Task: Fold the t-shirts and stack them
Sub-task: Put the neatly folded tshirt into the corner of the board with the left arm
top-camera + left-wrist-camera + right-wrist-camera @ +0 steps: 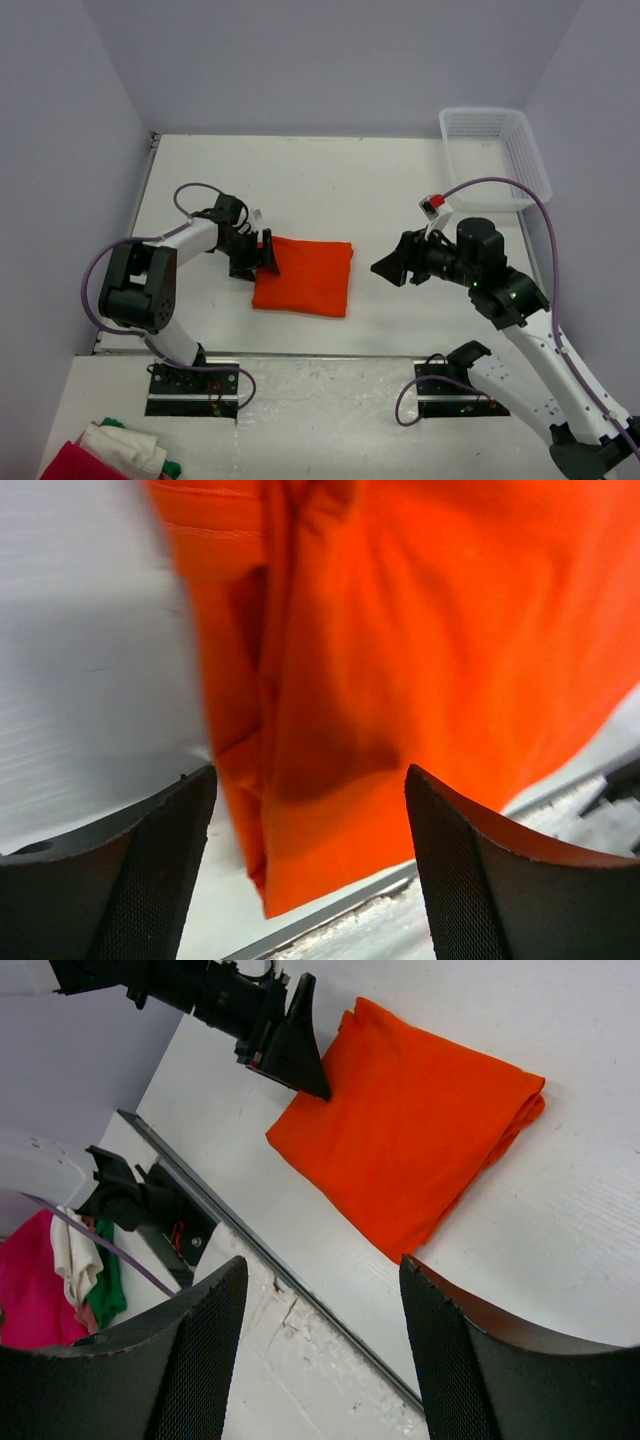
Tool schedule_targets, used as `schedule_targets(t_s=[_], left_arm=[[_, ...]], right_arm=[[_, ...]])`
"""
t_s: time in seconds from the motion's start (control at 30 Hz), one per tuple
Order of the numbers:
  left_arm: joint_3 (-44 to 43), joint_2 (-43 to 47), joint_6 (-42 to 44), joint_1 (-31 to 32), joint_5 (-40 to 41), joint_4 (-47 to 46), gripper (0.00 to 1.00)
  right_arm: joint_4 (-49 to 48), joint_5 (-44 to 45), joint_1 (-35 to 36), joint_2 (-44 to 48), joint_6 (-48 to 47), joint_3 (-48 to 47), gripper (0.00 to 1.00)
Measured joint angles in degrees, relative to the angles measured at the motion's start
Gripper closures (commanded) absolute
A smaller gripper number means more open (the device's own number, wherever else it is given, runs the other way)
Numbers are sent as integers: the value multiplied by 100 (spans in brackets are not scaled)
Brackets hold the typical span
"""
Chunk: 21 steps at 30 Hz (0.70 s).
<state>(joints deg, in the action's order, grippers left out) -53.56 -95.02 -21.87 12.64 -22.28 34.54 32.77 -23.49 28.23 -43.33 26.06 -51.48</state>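
Folded orange t-shirt [305, 275] just ahead of the left jaws; both pairs stand apart.
Soft, thin, light cloth on the surface [400, 180], right jaws well clear. I'd pinch its layered near edge.

Robotics lab test cell, white table [330, 180] boxed by plain pale walls [330, 60], arm mounting plates [195, 387] bolted at table's near edge
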Motion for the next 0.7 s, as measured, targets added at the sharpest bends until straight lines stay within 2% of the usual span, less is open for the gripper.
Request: schedule_targets(t_s=[0.37,0.57,0.7], left_arm=[[855,35,-424,2,-1718,-1106,22],[953,-238,-879,223,-2122,-1565,31],[938,-304,-1325,520,-2046,-1812,30]], right_arm=[[28,28,0,166,4,37,37],[101,122,0,358,22,42,37],[247,153,0,503,37,52,37]])
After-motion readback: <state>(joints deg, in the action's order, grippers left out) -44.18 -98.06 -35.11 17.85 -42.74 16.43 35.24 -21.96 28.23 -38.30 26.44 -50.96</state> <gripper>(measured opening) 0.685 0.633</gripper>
